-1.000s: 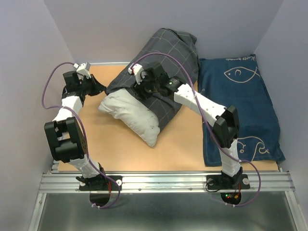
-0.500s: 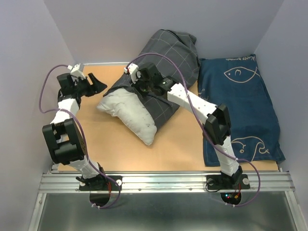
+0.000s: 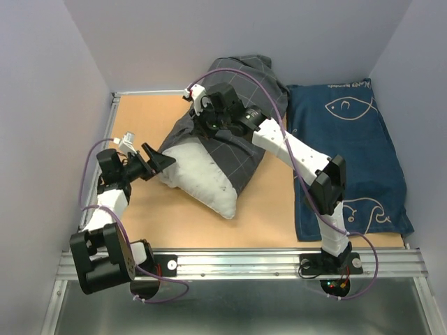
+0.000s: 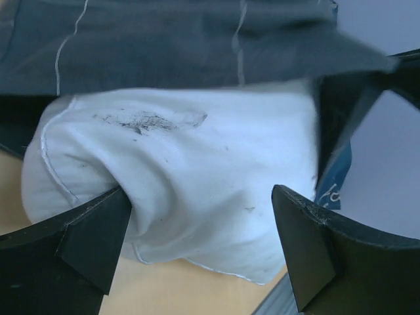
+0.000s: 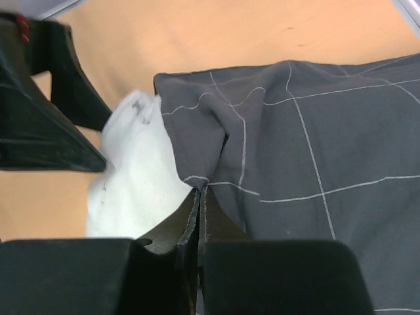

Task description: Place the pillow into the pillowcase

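The pillow [image 3: 199,178] lies mid-way across the table [image 3: 140,118], its far half inside the pillowcase [image 3: 241,77]. The right hand [image 5: 199,244] pinches the pillowcase's hem (likely keeping the mouth taut). The left hand [image 3: 159,156], spread wide, brackets the bare end.

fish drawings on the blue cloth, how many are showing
2. One fish sits near the far end of the navy cloth, the other near its near end, beside the right arm's elbow. That arm may hide more.

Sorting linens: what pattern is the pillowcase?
The pillowcase is dark grey with a thin light grid; right wrist view.
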You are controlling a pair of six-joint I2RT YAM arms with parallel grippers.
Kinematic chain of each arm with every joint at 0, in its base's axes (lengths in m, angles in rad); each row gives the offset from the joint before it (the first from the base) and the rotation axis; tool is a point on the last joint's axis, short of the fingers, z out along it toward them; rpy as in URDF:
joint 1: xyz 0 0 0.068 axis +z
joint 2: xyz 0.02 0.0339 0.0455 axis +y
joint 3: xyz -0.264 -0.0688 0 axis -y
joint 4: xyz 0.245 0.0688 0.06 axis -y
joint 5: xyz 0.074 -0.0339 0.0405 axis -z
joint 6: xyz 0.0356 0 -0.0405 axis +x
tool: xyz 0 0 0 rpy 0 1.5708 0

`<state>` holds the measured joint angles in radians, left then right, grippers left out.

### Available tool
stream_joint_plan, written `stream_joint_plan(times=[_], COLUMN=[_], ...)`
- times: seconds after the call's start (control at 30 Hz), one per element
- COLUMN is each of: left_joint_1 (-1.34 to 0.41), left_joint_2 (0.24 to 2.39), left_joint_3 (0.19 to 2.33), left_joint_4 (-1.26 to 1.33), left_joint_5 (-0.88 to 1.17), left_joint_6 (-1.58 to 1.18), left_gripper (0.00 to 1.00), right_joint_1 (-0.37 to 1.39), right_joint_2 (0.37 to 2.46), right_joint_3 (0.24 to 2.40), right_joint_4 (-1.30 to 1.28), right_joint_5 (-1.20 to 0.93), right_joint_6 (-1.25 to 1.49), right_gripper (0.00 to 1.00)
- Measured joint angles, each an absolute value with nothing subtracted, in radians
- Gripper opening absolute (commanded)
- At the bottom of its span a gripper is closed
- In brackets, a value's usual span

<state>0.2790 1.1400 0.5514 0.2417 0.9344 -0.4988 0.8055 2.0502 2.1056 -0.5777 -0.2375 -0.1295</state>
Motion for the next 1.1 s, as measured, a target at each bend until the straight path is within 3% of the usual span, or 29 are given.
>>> stream_joint_plan(times=[0.33, 0.4, 0.6, 0.87, 1.07, 1.1], left_joint_1=[0.159, 0.183, 0.301, 0.295, 0.159, 0.105], left_joint_2=[1.248, 1.234, 1.033, 0.947, 1.057, 1.084], left_joint_3=[0.514, 0.514, 0.537, 0.558, 0.437, 0.412], left_joint_4=[0.365, 0.349, 0.072, -0.217, -0.048, 0.044], left_joint_5=[0.85, 0.86, 0.888, 0.878, 0.829, 0.804], left_joint_6=[-0.662, -0.672, -0.593, -0.557, -0.72, -0.77], left_gripper=[0.92, 0.96, 0.99, 0.99, 0.99, 0.94], right_joint_1=[0.813, 0.813, 0.813, 0.813, 0.813, 0.813], right_joint_2=[2.05, 2.05, 2.046, 2.046, 2.046, 2.046], right_joint_3=[2.106, 2.103, 2.067, 2.065, 2.065, 2.065], right_joint_4=[-0.593, -0.593, -0.598, -0.599, -0.599, -0.599], right_joint_5=[-0.264, -0.28, -0.307, -0.34, -0.394, -0.416], right_joint_6=[-0.126, -0.123, -0.106, -0.068, -0.036, -0.025], right_gripper=[0.01, 0.01, 0.0, 0.01, 0.0, 0.0])
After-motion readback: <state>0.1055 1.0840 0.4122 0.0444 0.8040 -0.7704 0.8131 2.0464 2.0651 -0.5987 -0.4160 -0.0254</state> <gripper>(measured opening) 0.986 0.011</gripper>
